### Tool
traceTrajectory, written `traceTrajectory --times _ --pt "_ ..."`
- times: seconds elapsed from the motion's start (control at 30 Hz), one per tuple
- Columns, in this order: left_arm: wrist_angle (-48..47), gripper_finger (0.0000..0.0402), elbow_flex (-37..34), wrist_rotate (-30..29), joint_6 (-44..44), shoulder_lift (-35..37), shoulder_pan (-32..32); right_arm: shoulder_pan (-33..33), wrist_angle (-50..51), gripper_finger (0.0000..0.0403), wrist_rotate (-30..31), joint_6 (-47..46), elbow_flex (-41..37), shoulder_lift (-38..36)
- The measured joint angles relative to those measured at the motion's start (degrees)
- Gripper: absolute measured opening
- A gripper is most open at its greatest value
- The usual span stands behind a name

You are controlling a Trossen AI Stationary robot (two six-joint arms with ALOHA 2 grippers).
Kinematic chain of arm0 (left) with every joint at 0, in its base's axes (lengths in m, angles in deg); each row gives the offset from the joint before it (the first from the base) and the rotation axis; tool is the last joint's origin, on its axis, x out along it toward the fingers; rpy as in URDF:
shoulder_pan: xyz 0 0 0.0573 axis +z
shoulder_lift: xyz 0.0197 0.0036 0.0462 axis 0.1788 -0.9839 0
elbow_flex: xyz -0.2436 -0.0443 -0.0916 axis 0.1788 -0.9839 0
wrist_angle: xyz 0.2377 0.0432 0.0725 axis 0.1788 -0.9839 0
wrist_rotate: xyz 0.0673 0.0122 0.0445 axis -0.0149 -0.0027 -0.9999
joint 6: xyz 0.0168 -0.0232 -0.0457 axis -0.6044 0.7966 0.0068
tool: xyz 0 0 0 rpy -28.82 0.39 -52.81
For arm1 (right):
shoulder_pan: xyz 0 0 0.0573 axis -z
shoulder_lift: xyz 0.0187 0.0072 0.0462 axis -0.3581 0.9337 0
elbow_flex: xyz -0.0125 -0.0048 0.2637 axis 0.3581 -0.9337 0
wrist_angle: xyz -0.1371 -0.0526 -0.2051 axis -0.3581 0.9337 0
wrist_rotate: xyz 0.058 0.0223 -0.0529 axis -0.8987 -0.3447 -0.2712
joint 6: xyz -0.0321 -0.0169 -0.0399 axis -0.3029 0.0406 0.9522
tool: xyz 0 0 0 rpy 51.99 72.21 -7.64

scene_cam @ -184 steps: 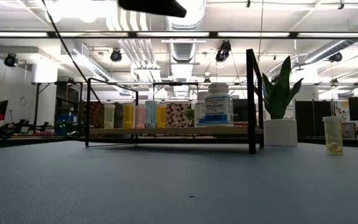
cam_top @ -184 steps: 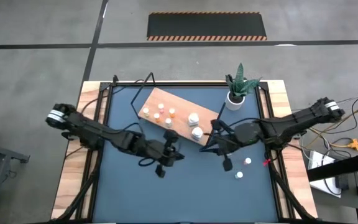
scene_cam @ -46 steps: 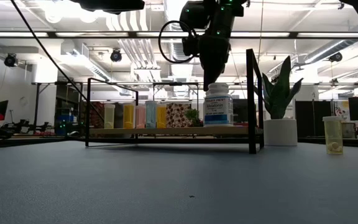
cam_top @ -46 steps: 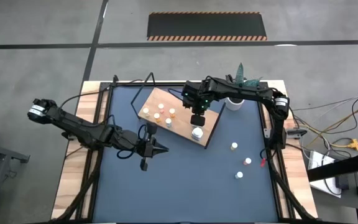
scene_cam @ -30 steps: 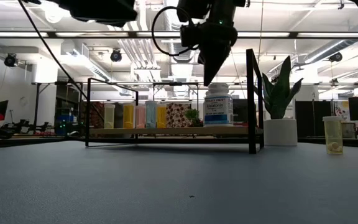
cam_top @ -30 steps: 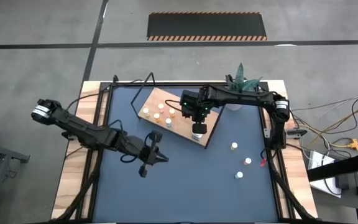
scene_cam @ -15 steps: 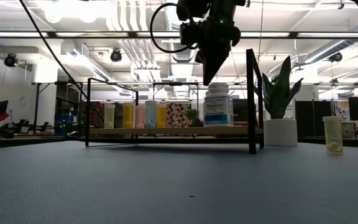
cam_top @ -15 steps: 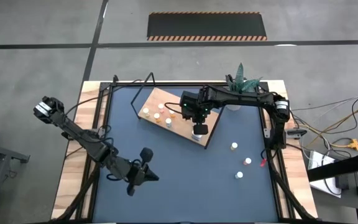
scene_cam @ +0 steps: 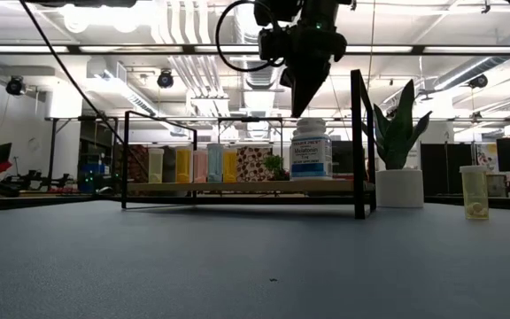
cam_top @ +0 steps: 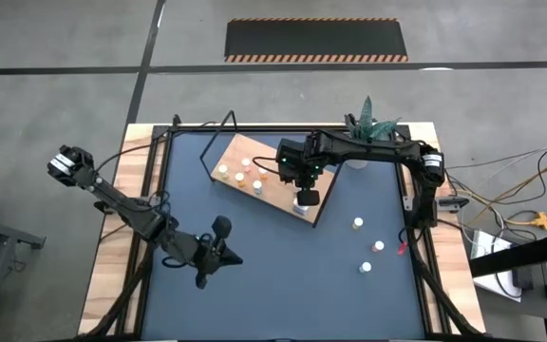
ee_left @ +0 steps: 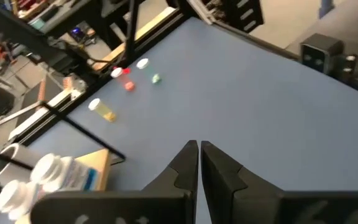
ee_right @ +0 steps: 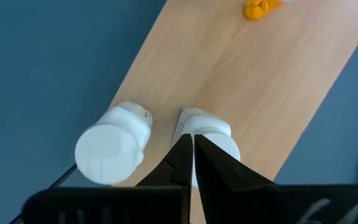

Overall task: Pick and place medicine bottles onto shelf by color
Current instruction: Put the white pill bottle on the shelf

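The right gripper (cam_top: 301,186) is held above the shelf (cam_top: 233,151), its fingers (ee_right: 180,163) pressed together and empty, directly over the two bigger white bottles (ee_right: 114,142) standing at the board's 4 o'clock end; small bottles (cam_top: 243,176) are seen grouped toward its 9 o'clock end. Three more small bottles (cam_top: 358,224) are seen on the tabletop (cam_top: 283,285), well apart at 4 o'clock from the shelf. The left gripper (cam_top: 222,251) is held over the table at 7 o'clock from the shelf, fingers (ee_left: 182,168) together, nothing gripped.
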Motion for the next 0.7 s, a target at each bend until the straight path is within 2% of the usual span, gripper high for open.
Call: traceTrajectory --times 0.27,0.7 --pt "1.62 0.0001 -5.23 2.33 0.17 4.75 4.09 0.00 3.16 0.0009 -1.15 -1.15 -0.04 -2.71" --pt "5.49 0.0001 -8.49 2.48 0.31 9.47 4.16 0.00 3.48 0.0009 -1.53 -4.52 -1.06 -7.62"
